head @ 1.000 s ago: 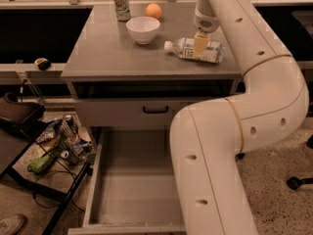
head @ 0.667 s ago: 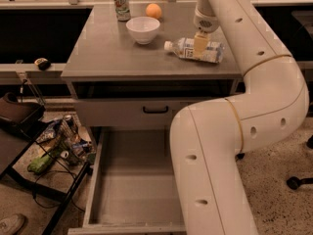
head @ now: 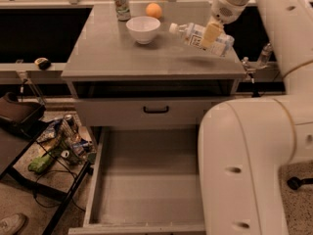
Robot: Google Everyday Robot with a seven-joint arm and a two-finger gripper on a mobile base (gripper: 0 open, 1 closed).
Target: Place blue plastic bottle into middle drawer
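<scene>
The claw [head: 212, 34] sits over the right rear part of a grey worktop [head: 117, 58], at the end of a thick white arm [head: 254, 146] that fills the right side of the view. Its pale yellow fingers [head: 213, 32] are closed across the middle of the blue plastic bottle [head: 195, 35]. The bottle is held clear of the surface, nearly on its side, with its white cap pointing left and slightly raised, and its shadow falls on the worktop just beneath. To the left of the cap stands a white bowl [head: 143, 28]. Behind the bowl are an orange [head: 153, 10] and, further left, a green-and-white can [head: 122, 4]. Below the worktop's front edge is a shut drawer front with a black handle [head: 156, 110]. Beneath that, the middle drawer [head: 146, 195] is pulled far out toward the viewer, a wide grey tray with low side walls. A wire cart [head: 54, 151] piled with clutter stands on the floor to its left.
</scene>
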